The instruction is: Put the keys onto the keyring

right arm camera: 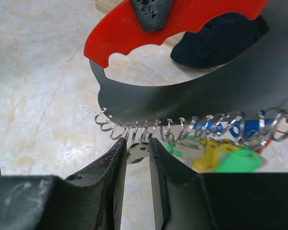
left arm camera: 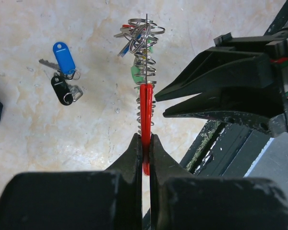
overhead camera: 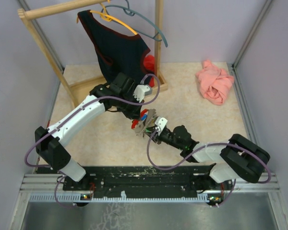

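key (right arm camera: 137, 152) between right gripper (right arm camera: 137, 143) jaws, contact unclear

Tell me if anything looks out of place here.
Two things. A pink cloth lies crumpled in the far right corner of the table. A blue-tagged key and a black-tagged key lie loose, apart from the ring holder.

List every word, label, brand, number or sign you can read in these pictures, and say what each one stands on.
No text can be read in any view.
blue key tag: anything on it is too small to read.
black key tag: no print visible.
red handle: plain, no marking.
green tag and yellow tag: blurred, nothing readable.
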